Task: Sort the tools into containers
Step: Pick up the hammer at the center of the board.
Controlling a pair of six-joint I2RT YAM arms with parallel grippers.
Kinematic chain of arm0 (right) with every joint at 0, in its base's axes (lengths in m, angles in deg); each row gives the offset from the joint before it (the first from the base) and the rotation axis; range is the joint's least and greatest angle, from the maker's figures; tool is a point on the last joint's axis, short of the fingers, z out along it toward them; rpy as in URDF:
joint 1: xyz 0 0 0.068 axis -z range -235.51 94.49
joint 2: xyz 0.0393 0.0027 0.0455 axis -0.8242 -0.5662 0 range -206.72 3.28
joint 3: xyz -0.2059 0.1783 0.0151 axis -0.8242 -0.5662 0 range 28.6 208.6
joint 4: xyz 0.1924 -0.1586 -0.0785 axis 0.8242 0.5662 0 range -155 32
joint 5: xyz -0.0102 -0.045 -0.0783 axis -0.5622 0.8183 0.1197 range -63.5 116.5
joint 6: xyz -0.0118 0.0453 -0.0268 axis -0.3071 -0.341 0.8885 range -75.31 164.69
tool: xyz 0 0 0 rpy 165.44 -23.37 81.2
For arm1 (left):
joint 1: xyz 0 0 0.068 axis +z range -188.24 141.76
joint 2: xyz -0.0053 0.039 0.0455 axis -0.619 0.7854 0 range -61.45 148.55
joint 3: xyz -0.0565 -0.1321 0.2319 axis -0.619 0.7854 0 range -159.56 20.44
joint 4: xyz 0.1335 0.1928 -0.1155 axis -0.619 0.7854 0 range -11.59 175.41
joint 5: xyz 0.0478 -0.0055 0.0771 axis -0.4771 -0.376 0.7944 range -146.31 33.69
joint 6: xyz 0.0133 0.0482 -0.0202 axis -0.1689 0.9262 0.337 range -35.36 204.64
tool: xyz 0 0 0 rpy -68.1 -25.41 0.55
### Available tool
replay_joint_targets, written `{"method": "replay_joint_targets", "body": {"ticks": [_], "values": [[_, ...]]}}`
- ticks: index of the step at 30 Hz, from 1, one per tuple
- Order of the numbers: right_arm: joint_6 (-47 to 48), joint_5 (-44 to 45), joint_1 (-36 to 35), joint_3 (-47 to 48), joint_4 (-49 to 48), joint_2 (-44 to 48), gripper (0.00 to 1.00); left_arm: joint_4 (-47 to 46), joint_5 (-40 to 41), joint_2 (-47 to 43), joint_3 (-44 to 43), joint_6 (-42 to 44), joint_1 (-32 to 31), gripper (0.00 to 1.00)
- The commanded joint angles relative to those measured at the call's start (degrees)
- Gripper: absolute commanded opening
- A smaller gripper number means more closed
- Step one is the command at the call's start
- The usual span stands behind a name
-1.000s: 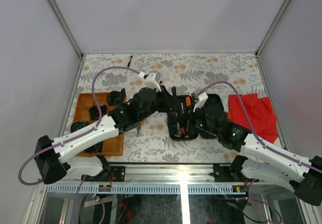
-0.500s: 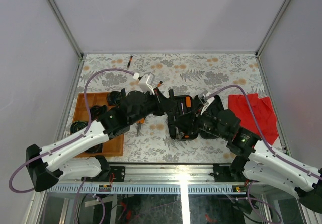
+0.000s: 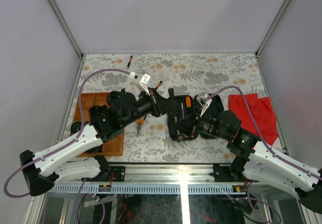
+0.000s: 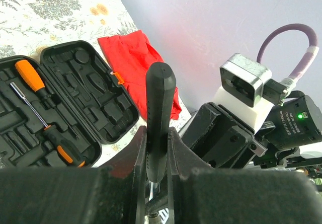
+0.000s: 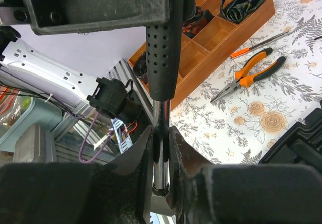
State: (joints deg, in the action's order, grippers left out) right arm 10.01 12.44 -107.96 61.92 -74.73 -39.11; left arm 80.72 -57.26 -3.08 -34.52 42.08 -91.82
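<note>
The hammer (image 4: 160, 103) is gripped by both pincers over the open tool case (image 4: 95, 100).
Top view: the arms meet above the case. One wooden tray (image 3: 83, 105) sits to the left and one red cloth (image 3: 251, 116) to the right, and two small tools (image 3: 130, 60) lie loose at the far side.
Left wrist: the left gripper (image 4: 157, 143) is clamped on the black handle, and two screwdrivers (image 4: 31, 76) lie in the case.
Right wrist: the right gripper (image 5: 161, 143) is clamped on the steel shank just below the handle. One pair of pliers (image 5: 251, 75) and one slim driver (image 5: 259, 45) lie on the table (image 5: 241, 118) beside the tray.
</note>
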Motion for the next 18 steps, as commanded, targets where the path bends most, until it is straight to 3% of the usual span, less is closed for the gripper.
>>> {"method": "replay_joint_targets", "body": {"ticks": [1,4,9,12,18], "values": [[-0.2,-0.2,-0.3,0.6,-2.9,-0.1,0.13,-5.6,-0.8,-0.8,0.7,0.1,-0.1,0.04],[0.6,2.3,-0.3,1.1,-1.1,0.1,0.01,-3.6,0.5,-0.6,0.5,0.1,0.0,0.18],[3.7,8.8,-0.3,4.1,5.7,0.4,0.00,-0.3,2.7,-1.0,0.3,0.5,-0.1,0.56],[5.9,16.7,-0.4,7.6,13.1,-0.6,0.00,3.4,5.5,-1.1,0.2,0.6,0.0,0.63],[9.6,35.2,-0.3,14.2,29.1,-4.7,0.00,10.3,10.2,-1.9,4.7,-1.6,0.0,0.66]]}}
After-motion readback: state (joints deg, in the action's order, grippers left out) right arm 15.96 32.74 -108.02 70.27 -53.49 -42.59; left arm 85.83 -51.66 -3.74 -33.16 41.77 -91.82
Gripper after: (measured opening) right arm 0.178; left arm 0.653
